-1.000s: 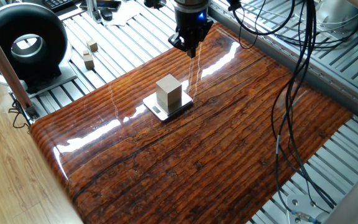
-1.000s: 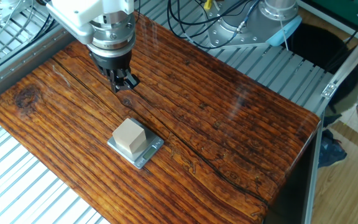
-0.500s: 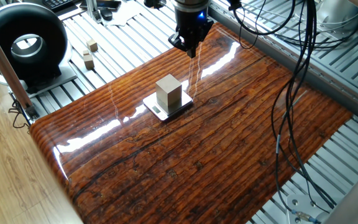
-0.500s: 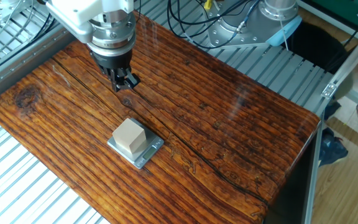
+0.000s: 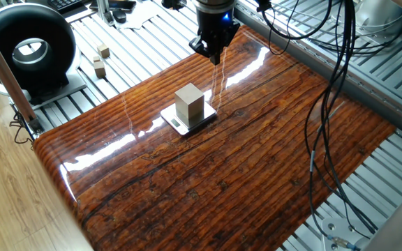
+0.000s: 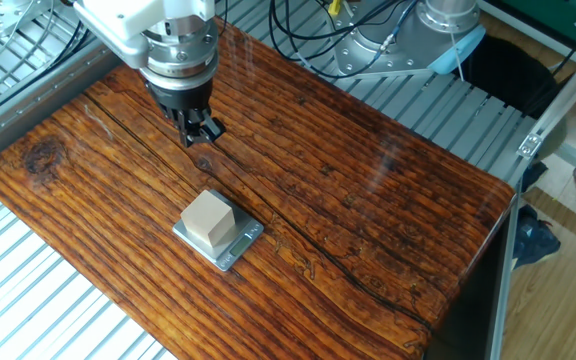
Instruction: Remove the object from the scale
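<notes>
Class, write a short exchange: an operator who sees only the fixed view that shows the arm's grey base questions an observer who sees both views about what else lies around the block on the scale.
Operator: I see the block on the scale, with the gripper above the wooden board, apart from both. Are there any other blocks around?
Observer: Yes. Two much smaller wooden cubes sit off the board on the slatted metal surface, far from the scale.
Operator: Does anything stand near them?
Observer: A large black ring-shaped device stands right beside them, at that corner of the table.
</notes>
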`<act>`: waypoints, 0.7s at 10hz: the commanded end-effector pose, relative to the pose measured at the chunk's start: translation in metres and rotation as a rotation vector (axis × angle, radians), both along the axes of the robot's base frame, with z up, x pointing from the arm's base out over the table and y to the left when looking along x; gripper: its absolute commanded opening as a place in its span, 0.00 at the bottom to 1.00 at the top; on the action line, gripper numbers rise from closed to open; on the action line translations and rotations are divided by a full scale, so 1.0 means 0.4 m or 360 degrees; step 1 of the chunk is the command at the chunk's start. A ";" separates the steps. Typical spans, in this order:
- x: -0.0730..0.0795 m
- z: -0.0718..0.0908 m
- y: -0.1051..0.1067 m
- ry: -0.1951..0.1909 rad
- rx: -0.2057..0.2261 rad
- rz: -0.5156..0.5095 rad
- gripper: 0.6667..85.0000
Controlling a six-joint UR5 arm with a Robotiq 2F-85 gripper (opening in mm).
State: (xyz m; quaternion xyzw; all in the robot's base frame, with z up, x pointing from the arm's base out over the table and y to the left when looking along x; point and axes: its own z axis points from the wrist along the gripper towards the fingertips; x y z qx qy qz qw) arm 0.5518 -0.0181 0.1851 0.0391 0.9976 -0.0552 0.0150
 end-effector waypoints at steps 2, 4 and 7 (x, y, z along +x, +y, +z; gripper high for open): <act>0.011 -0.007 0.023 -0.0030 0.0038 0.0007 0.00; 0.010 -0.031 0.086 -0.0041 0.0126 -0.0007 0.00; 0.023 -0.068 0.170 -0.0117 0.0205 -0.0019 0.00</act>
